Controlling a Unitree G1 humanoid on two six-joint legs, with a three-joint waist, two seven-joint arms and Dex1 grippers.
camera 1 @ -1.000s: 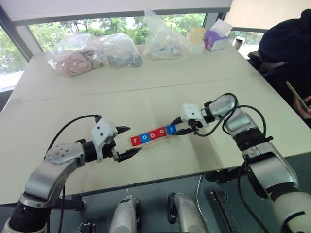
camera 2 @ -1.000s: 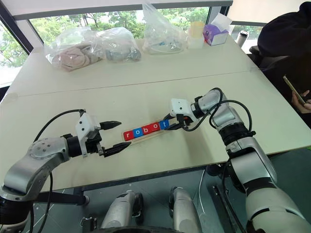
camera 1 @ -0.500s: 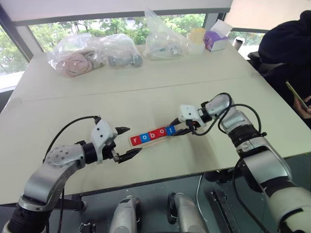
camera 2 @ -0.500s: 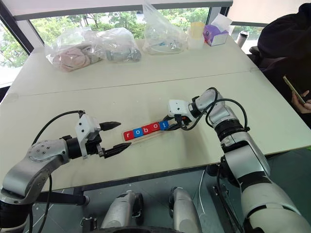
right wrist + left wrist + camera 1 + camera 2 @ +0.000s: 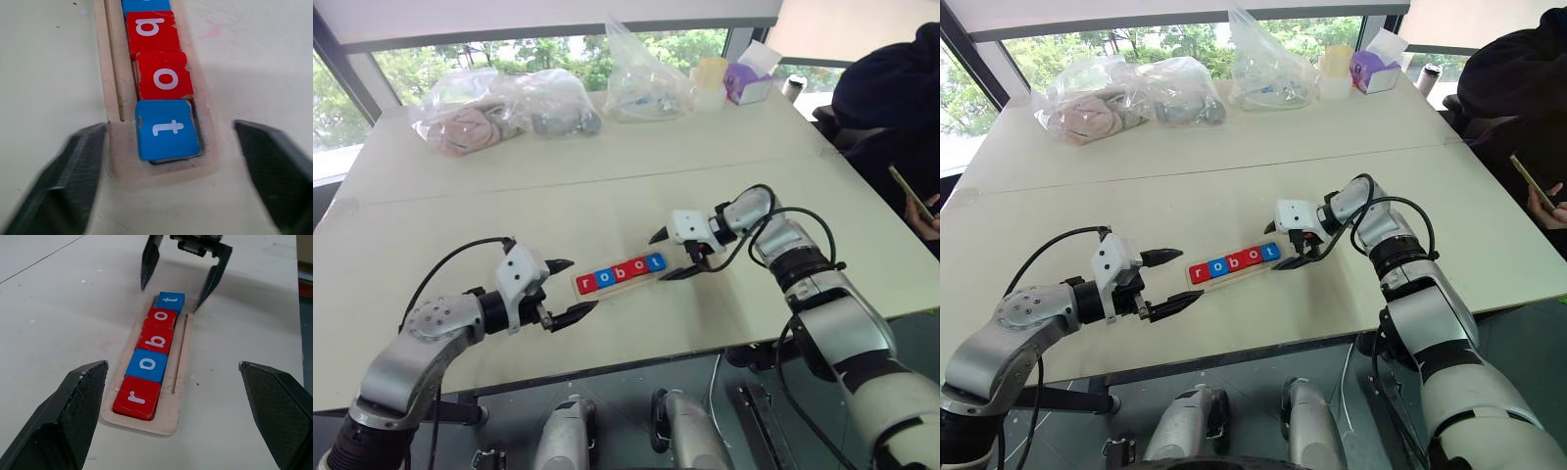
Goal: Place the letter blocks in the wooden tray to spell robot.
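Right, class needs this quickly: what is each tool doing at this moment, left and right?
Left tool: open, holding nothing.
Right tool: open, straddling the tray end, holding nothing.

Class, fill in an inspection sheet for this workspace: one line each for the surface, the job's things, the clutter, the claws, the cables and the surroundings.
Surface: pale table, a seam running across it.
Job's things: wooden tray holds five letter blocks in a row reading r, o, b, o, t; the blue t block sits at the tray's end.
Clutter: plastic bags, a yellow cup and a purple box along the far edge.
Claws: left claw open, near the r end; right claw open, straddling the t end, holding nothing.
Cables: black cables loop along both arms.
Surroundings: windows with trees behind; a person seated at the right with a phone.
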